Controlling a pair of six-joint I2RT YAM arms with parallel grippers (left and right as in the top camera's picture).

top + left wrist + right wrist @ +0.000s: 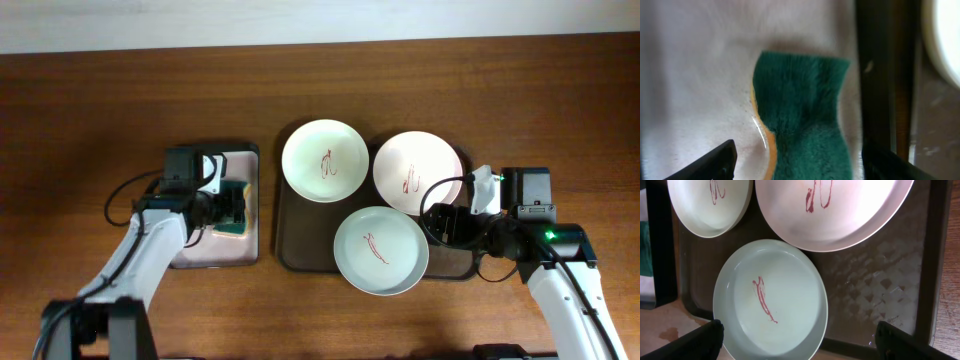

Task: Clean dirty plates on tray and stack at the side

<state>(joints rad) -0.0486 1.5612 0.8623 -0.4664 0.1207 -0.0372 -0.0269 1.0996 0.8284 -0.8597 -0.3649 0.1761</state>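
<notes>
The left gripper [800,161] hangs wide open and empty, its fingers either side of the green sponge [800,115] on the small lined tray [215,252]. The right gripper [800,335], spread even wider and empty, hovers by the mint plate [771,297]. That plate shares the brown tray [298,235] with the left white plate [324,160] and the right white plate [417,172]. The mint plate's near edge lies over the rim, so scrubbing it unheld could tip or slide it. All rests on a wooden table [100,100], with a pale strip beyond.

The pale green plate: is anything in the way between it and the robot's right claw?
Nothing visible. In the right wrist view the right gripper's open fingers frame the green plate directly, with only bare tray beside it. The two white plates lie beyond it, not between.
</notes>
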